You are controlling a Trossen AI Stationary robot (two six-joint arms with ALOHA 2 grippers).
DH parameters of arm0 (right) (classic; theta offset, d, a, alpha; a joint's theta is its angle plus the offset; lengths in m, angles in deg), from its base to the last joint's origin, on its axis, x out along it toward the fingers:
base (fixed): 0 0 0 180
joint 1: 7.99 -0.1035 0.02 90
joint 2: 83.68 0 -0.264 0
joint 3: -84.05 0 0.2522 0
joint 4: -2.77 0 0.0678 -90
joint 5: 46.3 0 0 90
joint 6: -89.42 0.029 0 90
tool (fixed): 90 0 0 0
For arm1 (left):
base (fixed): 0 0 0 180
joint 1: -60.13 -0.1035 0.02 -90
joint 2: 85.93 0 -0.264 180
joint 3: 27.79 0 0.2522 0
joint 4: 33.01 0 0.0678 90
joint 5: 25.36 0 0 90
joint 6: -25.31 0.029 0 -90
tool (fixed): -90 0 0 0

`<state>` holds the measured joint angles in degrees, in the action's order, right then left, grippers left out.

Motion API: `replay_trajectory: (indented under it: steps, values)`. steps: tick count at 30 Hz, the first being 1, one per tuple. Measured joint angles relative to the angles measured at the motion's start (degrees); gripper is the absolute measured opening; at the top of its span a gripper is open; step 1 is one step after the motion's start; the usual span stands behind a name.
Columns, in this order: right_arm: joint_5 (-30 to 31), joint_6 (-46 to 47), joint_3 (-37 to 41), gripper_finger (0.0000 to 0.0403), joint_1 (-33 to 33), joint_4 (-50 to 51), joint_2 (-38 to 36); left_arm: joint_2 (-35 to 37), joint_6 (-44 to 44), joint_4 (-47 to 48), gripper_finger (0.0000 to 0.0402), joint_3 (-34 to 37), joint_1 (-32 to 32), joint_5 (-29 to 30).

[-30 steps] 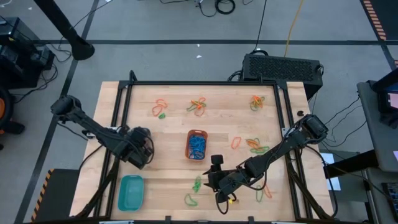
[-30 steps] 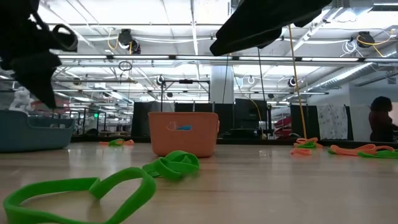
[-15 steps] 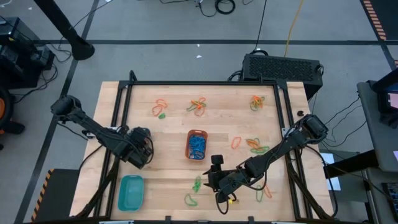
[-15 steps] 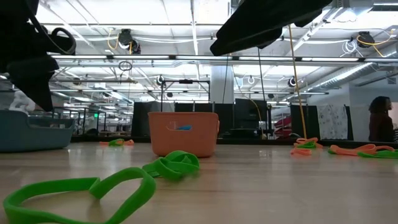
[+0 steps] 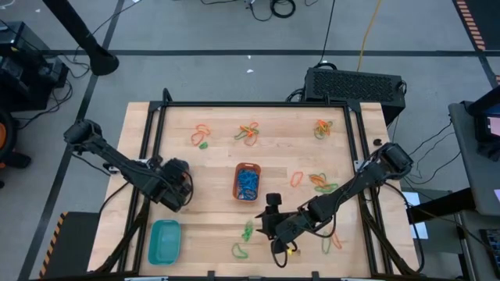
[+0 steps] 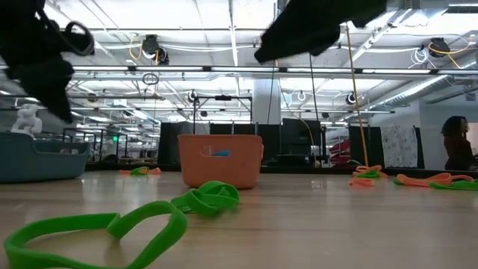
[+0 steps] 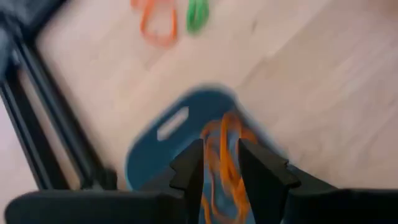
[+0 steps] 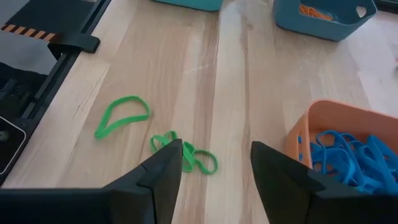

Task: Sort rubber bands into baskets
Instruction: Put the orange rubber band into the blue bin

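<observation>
On orange basket (image 6: 219, 160): handle hole, blue bands showing through.

— Where are the baskets?
— The orange basket (image 5: 248, 181), full of blue bands (image 8: 348, 154), sits mid-table; the teal basket (image 5: 164, 241) is near-left; a rectangular blue one (image 7: 186, 134) holds orange bands (image 7: 225, 158).
— Loose ones?
— Green bands (image 8: 184, 154) near the orange basket; orange and green ones lie scattered far and right.

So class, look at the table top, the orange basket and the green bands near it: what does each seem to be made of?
Table top: looks like pale wood, with visible grain and plank seams, matte finish.
Orange basket: probably moulded plastic, with smooth, even walls and a slightly dull sheen.
Green bands: likely rubber or similar elastic, thin limp loops lying in bent shapes.
</observation>
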<state>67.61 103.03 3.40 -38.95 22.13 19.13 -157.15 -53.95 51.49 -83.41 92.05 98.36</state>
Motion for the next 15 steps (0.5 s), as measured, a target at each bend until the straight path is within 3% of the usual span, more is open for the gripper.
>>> replay_trajectory:
  steps: [4, 6, 9, 15]
  values:
    - [0.7, -0.6, 0.0, 0.0183, 2.3, 2.4, -4.6, 0.0, 8.5, -7.5, 0.0109, -0.2, -0.3, 12.3]
    - [3.2, 0.5, 0.0, 0.0183, 4.3, 4.6, -7.3, 0.0, 15.3, -14.8, 0.0109, -0.1, -1.1, 15.7]
    - [4.5, 4.4, 0.0, 0.0183, 8.2, 11.9, -11.9, 0.0, 29.4, -28.9, 0.0109, -0.1, -2.3, 15.3]
    - [-0.8, 10.6, 0.0, 0.0183, 18.0, 32.0, -18.7, -1.3, 58.7, -55.1, 0.0109, -0.1, -2.6, 9.6]
